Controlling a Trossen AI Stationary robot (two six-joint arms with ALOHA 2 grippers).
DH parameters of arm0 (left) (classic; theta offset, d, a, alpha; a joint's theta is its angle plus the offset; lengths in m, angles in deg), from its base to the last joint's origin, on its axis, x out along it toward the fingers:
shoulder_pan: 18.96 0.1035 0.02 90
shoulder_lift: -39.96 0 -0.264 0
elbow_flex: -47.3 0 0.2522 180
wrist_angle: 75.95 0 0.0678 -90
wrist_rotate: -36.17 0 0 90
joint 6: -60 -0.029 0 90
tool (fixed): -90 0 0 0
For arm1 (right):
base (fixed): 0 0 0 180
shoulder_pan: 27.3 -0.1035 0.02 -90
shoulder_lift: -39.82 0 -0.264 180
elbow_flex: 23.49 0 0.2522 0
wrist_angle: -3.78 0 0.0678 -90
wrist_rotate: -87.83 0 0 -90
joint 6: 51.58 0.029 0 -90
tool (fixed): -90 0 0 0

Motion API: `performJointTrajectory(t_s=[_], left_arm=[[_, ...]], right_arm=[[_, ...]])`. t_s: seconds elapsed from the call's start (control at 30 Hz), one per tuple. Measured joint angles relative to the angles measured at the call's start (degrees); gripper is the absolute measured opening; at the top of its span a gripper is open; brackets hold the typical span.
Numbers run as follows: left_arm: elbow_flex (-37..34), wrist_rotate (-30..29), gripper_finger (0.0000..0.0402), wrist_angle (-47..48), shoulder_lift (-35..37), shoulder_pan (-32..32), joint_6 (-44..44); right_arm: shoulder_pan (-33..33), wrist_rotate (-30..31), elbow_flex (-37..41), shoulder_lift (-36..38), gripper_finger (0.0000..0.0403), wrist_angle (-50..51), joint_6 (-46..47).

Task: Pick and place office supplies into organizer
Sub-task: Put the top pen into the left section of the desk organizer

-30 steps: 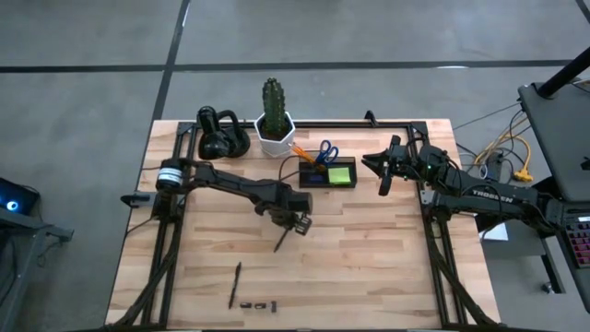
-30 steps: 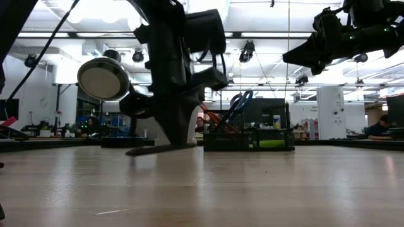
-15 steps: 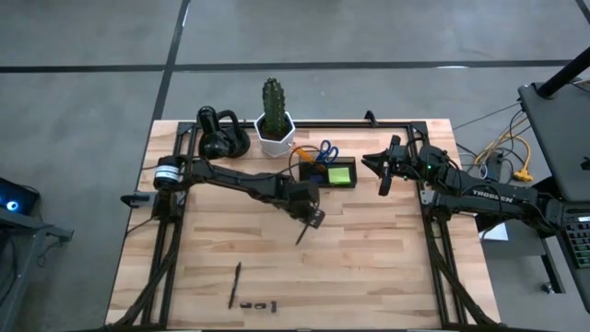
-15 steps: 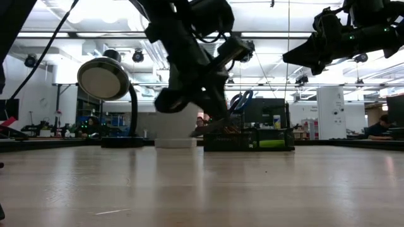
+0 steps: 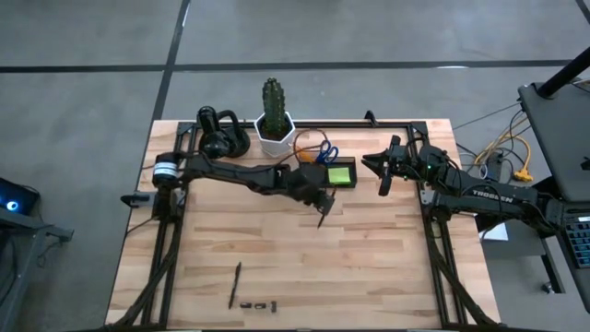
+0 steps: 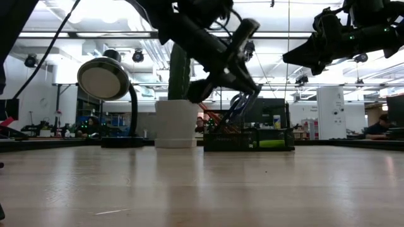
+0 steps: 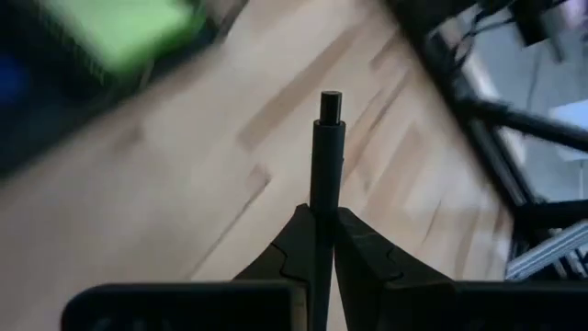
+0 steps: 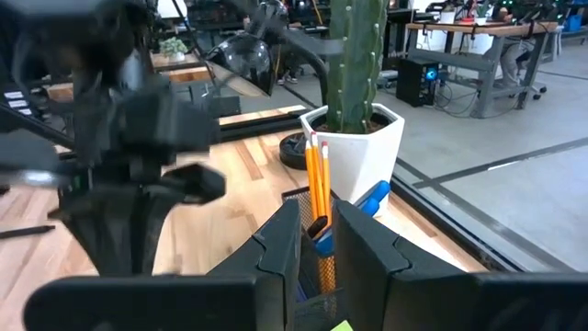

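My left gripper (image 5: 318, 201) is shut on a dark pen (image 5: 321, 218) above the table, just near of the organizer (image 5: 313, 175). The organizer is a dark box holding a lime-green sticky pad (image 5: 340, 173), blue-handled scissors (image 5: 325, 152) and orange pencils (image 8: 317, 175). Another dark pen (image 5: 236, 284) and small black clips (image 5: 258, 303) lie flat near the table's front edge. My right gripper (image 5: 381, 173) hangs in the air right of the organizer, narrowly open, with nothing between its fingers. My left gripper pinches the pen's shaft (image 7: 327, 198) between its two fingers. The pen runs along the fingers, and its free end (image 7: 331, 103) sticks out ahead of the fingertips. The fingers slant down from the table's left. The pen is lifted clear, its free end lowest.
A white hexagonal pot with a cactus (image 5: 275, 129) and a black rounded gadget (image 5: 221, 136) stand at the far edge, left of the organizer. A black frame (image 5: 433, 221) runs around the tabletop. Bare wood lies across the middle and right.
My left gripper has risen and gone toward the table's right and far edge, nearer the organizer. It has tipped from steeply down to a shallower slant. The pen, which was low at the tabletop, now hangs clear of it.
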Motion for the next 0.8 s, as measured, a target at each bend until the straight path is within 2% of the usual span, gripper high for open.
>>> performJointTrajectory(t_s=[0.47, 0.63, 0.8], left_arm=[[0.3, -15.4, 0.0008, -1.4, 8.3, 3.5, -20.9], [2.0, -21.1, 0.0008, -1.4, 9.0, 4.5, -32.6], [2.6, -24.5, 0.0008, -1.4, 9.1, 5.8, -39.1]], right_arm=[[0.0, 0.0, 0.0, 0.0, 0.0057, 0.1, -0.2], [0.0, 0.0, 0.0, -0.1, 0.0057, 0.0, 0.0], [0.0, 0.0, 0.0, -0.2, 0.0057, 0.1, 0.1]])
